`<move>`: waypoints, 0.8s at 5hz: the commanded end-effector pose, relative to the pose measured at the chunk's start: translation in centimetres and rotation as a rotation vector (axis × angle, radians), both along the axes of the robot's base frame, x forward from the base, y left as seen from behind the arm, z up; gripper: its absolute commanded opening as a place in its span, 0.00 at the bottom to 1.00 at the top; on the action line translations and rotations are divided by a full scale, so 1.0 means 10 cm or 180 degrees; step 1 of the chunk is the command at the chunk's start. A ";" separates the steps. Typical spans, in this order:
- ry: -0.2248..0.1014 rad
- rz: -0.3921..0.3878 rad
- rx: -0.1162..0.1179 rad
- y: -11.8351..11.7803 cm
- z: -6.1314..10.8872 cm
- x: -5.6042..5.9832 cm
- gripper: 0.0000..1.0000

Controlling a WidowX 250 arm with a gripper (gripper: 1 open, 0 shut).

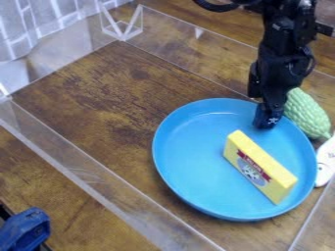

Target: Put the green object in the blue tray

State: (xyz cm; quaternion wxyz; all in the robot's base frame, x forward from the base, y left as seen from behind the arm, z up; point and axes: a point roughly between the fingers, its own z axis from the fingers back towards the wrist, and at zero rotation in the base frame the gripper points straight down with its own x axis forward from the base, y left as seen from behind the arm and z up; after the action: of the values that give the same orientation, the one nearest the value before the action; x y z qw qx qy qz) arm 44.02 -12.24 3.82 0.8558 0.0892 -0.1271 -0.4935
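Our claw point(268, 120) hangs over the tray's point(197, 157) far rim; whether it's apart or together, we cannot tell. The green lump point(308, 114) lies just right of it, outside the tray. We risk nudging it farther away.

Gripper point(267, 121) over blue tray point(190, 147) rim; green object point(307, 114) beside it, outside.

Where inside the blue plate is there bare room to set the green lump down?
The left and near half of the round bright-blue plastic plate is bare, bordered by its rim and the yellow rectangular block. The far-right part is crowded: the black gripper hangs there, with the knobbly pale-green lump just outside the rim and a white object at the right edge.
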 end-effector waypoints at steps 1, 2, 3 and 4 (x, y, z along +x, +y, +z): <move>-0.0179 0.0064 -0.0071 0.08 0.21 0.11 1.00; -0.0213 0.0056 -0.0107 -0.03 0.18 0.12 1.00; -0.0244 0.0046 -0.0141 -0.13 0.16 0.09 1.00; -0.0254 0.0038 -0.0164 -0.20 0.13 0.04 1.00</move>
State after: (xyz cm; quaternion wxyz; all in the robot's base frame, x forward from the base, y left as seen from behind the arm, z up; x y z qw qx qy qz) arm 44.46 -12.93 3.58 0.8614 0.0884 -0.1476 -0.4779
